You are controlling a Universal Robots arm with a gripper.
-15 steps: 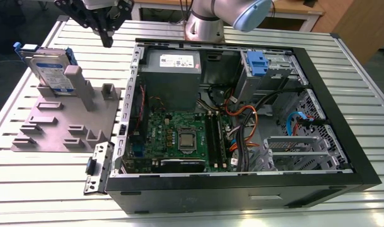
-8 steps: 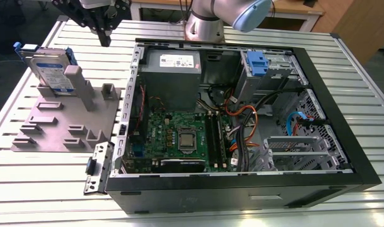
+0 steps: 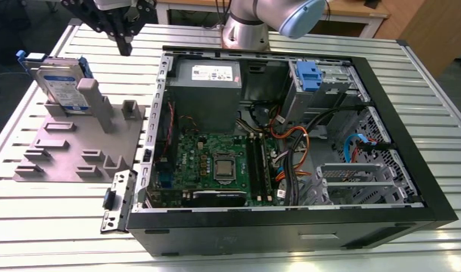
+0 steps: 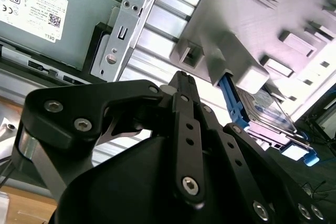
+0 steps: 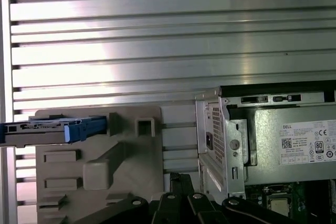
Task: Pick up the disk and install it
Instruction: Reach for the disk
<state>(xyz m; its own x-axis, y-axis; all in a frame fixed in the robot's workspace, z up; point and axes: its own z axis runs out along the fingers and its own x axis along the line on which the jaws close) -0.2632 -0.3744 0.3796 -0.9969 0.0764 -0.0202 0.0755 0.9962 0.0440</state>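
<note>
The disk (image 3: 62, 86) stands on edge in the grey fixture (image 3: 71, 148). The gripper (image 3: 126, 50) hangs above that fixture, clear of the disk, closed and empty

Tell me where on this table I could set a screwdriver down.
Table slats are bare at the exterior view's lower left, below the grey fixture, and in a strip at that view's right, past the case. Crowded: inside the case, full of cables, and the fixture's far end, where the disk stands.
</note>
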